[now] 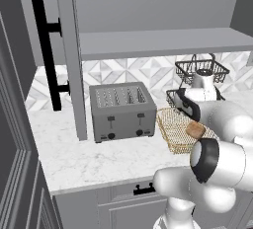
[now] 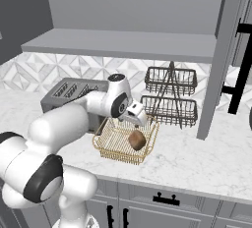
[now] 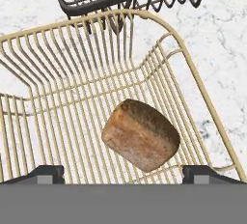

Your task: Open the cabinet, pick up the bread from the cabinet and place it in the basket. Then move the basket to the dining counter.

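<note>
The bread (image 3: 141,134), a golden-brown roll, lies loose on the mesh floor of the golden wire basket (image 3: 58,88), towards its right side. My gripper (image 3: 124,172) hovers just above it, jaws open wide, one dark fingertip to each side and neither touching it. From the base, the bread (image 2: 137,139) (image 1: 195,130) rests in the basket (image 2: 110,146) (image 1: 170,127) on the marble worktop, with the gripper (image 2: 138,116) right over it. The cabinet door (image 1: 69,50) stands open and its grey shelf (image 1: 158,43) is bare. The dining counter is out of view.
A grey toaster (image 1: 122,110) stands just left of the basket. Behind the basket, a dark two-tier wire rack (image 2: 170,94) nearly touches its far rim. The other open door (image 2: 224,60) hangs at the right. Drawers with black handles (image 2: 166,200) sit below the worktop edge.
</note>
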